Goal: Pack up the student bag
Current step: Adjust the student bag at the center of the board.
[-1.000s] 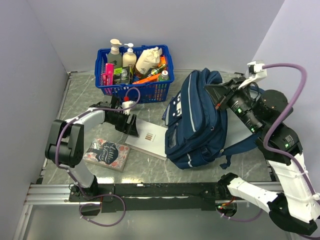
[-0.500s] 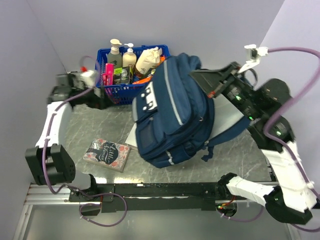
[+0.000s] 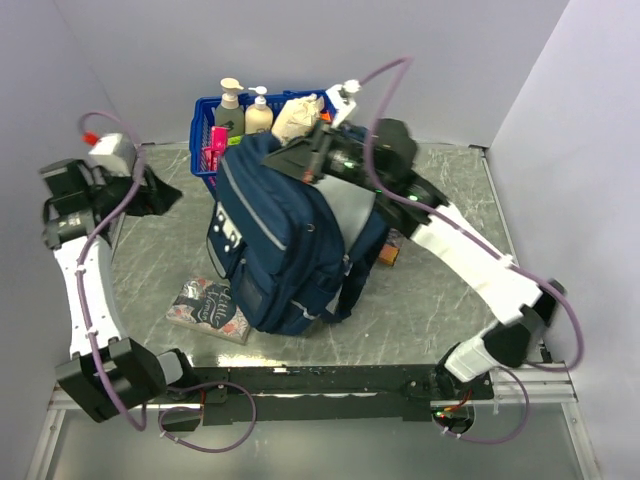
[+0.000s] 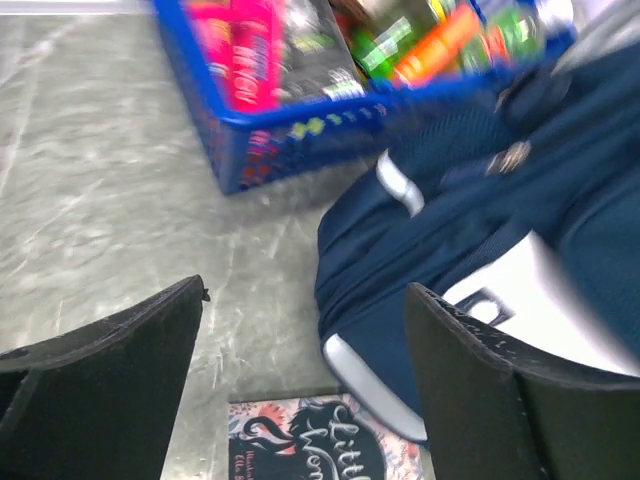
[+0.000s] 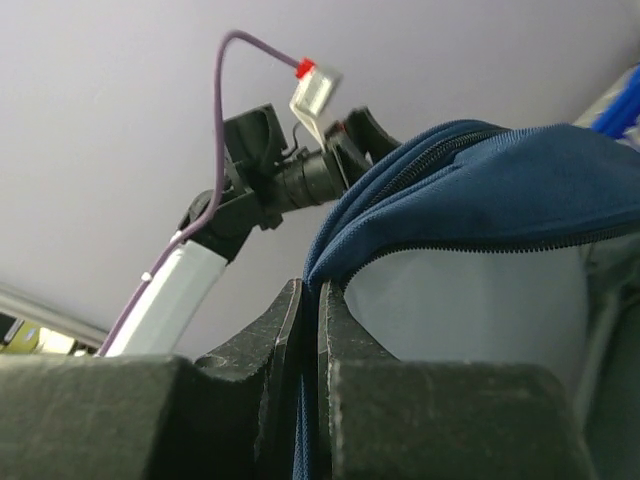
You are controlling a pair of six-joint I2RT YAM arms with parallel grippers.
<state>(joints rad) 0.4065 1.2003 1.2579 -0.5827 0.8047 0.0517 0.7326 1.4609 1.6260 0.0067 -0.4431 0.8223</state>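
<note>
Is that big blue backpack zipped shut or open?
Open. The student bag's zipper edges are parted, showing pale lining, and the right end effector pinches the opening's rim.

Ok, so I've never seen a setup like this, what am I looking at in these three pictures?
Two robot arms are bolted at the near edge of a grey table. The wide picture comes from a camera above and behind them; the other two come from small cameras on each wrist, looking past that arm's own fingers. The right arm's fingers are pinched shut on the zipper edge at the top of a navy backpack, holding it up. The left arm's fingers are open and hold nothing. Also on the table: a blue basket of bottles and packets, and a paperback book next to the backpack.
</note>
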